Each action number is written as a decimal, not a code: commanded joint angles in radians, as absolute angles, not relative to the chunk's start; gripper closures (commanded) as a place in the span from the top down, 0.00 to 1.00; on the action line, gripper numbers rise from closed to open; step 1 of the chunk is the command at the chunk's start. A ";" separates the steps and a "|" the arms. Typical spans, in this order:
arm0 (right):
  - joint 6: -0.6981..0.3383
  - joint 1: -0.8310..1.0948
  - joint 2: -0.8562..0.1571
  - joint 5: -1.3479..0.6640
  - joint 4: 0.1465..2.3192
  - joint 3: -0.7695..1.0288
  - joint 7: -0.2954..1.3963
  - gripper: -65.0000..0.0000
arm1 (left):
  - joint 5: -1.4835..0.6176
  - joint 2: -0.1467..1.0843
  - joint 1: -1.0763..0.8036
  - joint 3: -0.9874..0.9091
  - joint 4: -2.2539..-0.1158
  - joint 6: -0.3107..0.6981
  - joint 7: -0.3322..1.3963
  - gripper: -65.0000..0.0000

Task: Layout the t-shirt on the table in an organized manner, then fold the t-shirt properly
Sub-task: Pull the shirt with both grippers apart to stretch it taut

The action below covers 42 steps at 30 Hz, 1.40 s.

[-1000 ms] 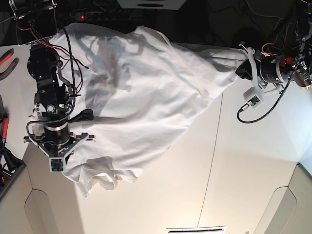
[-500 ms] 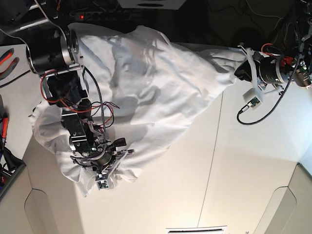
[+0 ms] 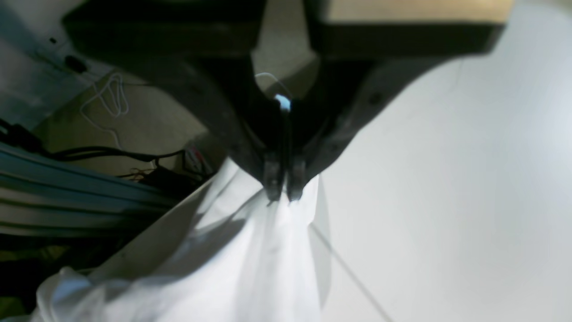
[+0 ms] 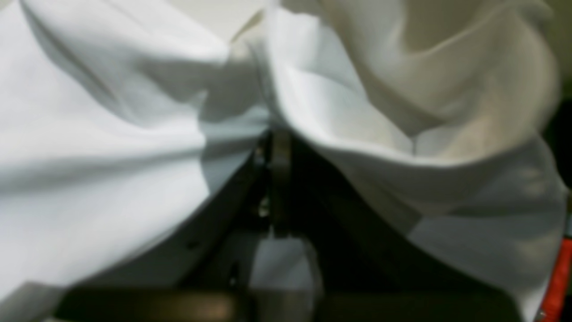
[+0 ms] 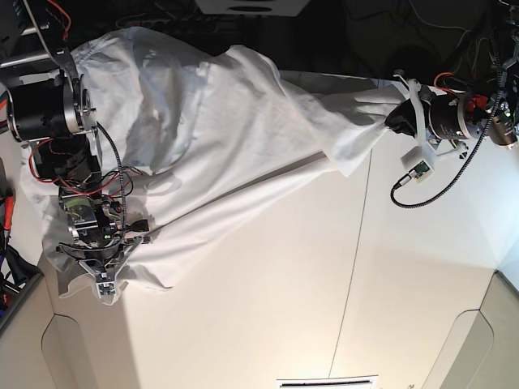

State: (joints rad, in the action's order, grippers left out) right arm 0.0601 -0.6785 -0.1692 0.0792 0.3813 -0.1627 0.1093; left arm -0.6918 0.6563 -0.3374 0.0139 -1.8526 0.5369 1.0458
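— Where was the t-shirt (image 5: pixel 219 138) when you looked?

— Strung between the two arms over the far side of the table (image 5: pixel 324 308), most of it sagging onto the white top, one side trailing off the far edge. It was bunched and creased, nowhere near flat.

— And the grippers?

— The left gripper (image 3: pixel 283 194) had its jaws pressed together on a pinch of cloth; the wrist camera showed the fabric fanning down from the tips. The right gripper (image 4: pixel 275 147) was shut too, with folds of shirt piled around it — I'd say clamped on the t-shirt, though the wrist picture was blurred and the cloth hid the tips.

— So the step was the laying out?

— To my eye, yes — folding couldn't start on that heap. Doing it well would mean drawing the two held points apart until the cloth between them ran taut, then lowering both together toward the near side so the body settled without new creases. Pull too hard and a thin pinch like the left one could slip.
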 commanded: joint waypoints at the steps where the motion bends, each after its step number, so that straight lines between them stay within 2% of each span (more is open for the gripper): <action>1: 0.082 -0.697 -0.181 0.082 0.384 -0.157 0.135 0.00 | -0.652 0.682 -0.332 0.005 -1.866 0.535 1.060 0.00; 9: 0.082 -0.690 -0.182 0.083 0.384 -0.156 0.134 0.00 | -0.577 0.701 -0.332 0.005 -1.866 0.516 1.070 0.00; 14: 0.083 -0.690 -0.183 0.083 0.384 -0.156 0.134 0.00 | -0.355 0.702 -0.332 0.005 -1.866 0.509 1.138 0.00; 25: 0.109 -0.690 -0.183 0.088 0.384 -0.156 0.134 0.00 | -0.132 0.776 -0.332 0.005 -1.866 0.295 1.148 0.00; 29: 0.109 -0.690 -0.183 0.091 0.384 -0.156 0.134 0.00 | -0.040 0.776 -0.333 0.005 -1.866 0.249 1.148 0.00; 37: 0.108 -0.690 -0.181 0.090 0.389 -0.156 0.130 0.00 | -0.011 0.776 -0.332 0.005 -1.866 0.245 0.999 0.00; 42: 0.081 -0.690 -0.179 0.088 0.438 -0.156 0.130 0.00 | -0.040 0.771 -0.308 0.005 -1.866 0.171 0.904 0.00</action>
